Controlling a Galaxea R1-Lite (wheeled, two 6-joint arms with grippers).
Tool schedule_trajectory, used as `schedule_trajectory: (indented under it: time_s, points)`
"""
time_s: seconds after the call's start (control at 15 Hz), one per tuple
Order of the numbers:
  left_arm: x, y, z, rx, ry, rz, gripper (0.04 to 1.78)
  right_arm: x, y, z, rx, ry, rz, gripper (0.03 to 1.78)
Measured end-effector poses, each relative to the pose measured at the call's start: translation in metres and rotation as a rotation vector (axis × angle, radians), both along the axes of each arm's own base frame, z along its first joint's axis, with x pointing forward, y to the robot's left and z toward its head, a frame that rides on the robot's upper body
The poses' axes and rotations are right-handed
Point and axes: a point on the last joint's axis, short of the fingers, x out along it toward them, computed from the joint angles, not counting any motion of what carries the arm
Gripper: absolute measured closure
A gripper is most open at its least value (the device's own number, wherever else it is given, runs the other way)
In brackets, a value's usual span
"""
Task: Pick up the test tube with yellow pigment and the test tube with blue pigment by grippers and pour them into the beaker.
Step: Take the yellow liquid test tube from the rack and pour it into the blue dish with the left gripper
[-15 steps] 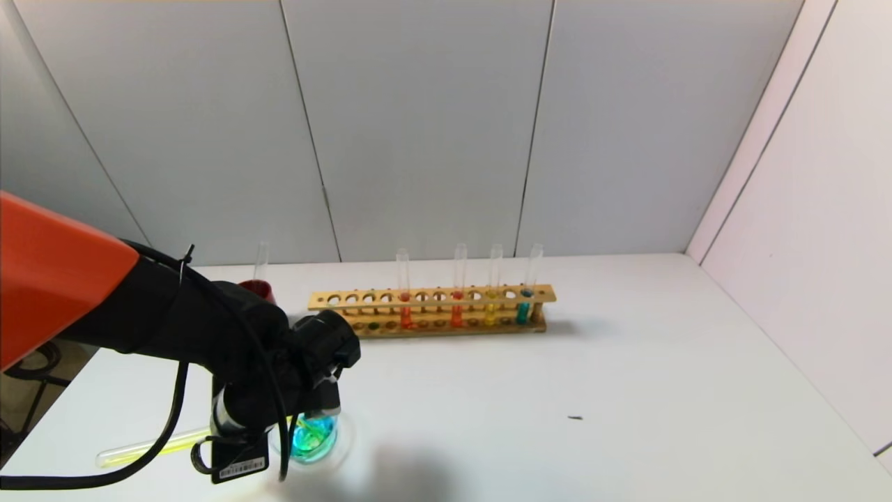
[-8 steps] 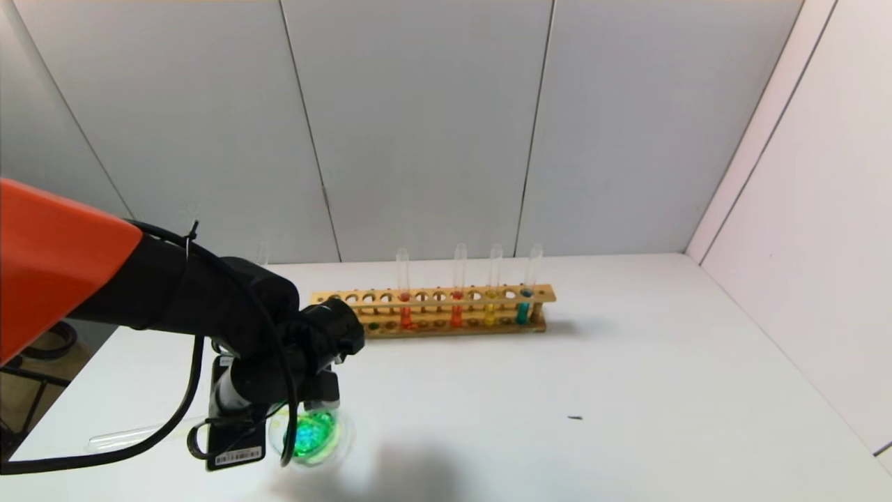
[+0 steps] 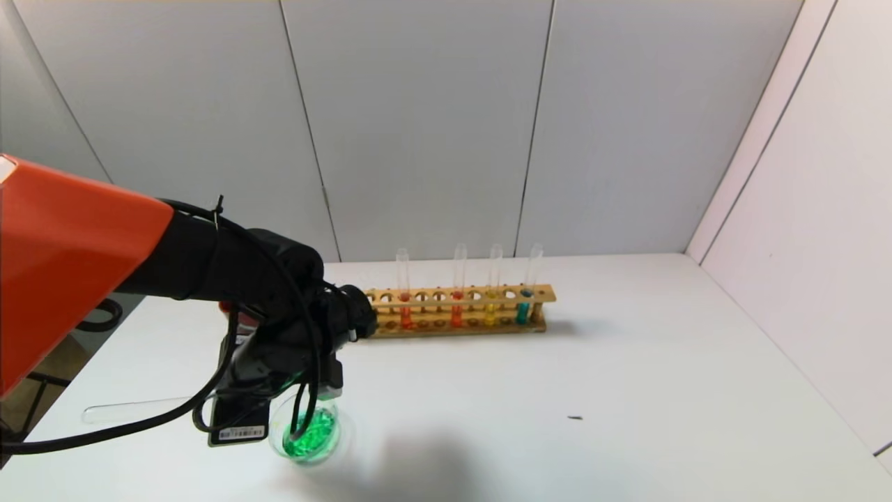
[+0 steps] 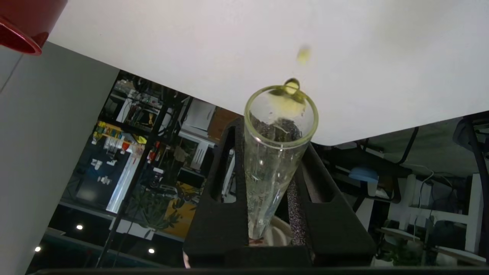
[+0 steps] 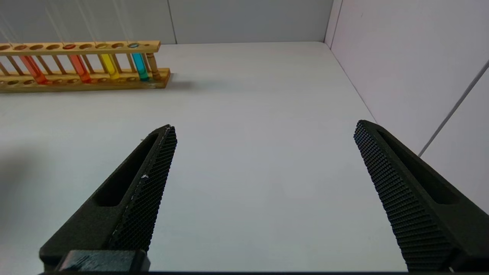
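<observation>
My left gripper (image 4: 272, 138) is shut on the test tube with yellow pigment (image 4: 267, 160), which looks drained; only yellow drops cling at its mouth. In the head view the tube (image 3: 132, 410) lies almost level, its round end pointing left and its mouth hidden under my wrist above the beaker (image 3: 346, 434). The beaker stands near the table's front left and holds bright green liquid. A test tube with blue pigment (image 3: 524, 308) (image 5: 140, 68) stands at the right end of the wooden rack (image 3: 453, 326). My right gripper (image 5: 263, 128) hovers open over bare table.
The rack (image 5: 88, 82) at the back also holds two red-orange tubes (image 3: 405, 314) and a golden-yellow one (image 3: 491, 312). A dark-red cup (image 4: 21, 23) stands behind my left arm. A small dark speck (image 3: 575, 417) lies at the right. Walls close the back and right.
My left arm rose and tipped the tube farther. The yellow liquid left the tube, and the beaker's liquid went from cyan to green.
</observation>
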Motion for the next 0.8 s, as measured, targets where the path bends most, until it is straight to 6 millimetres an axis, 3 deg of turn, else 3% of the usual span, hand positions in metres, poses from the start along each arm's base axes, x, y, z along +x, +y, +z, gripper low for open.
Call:
schedule_trajectory:
  time_s: [0.8]
  points:
    - [-0.0006, -0.0036, -0.0024, 0.036, 0.048, -0.005, 1.48, 0.0, 0.0, 0.0, 0.0, 0.0, 0.0, 0.11]
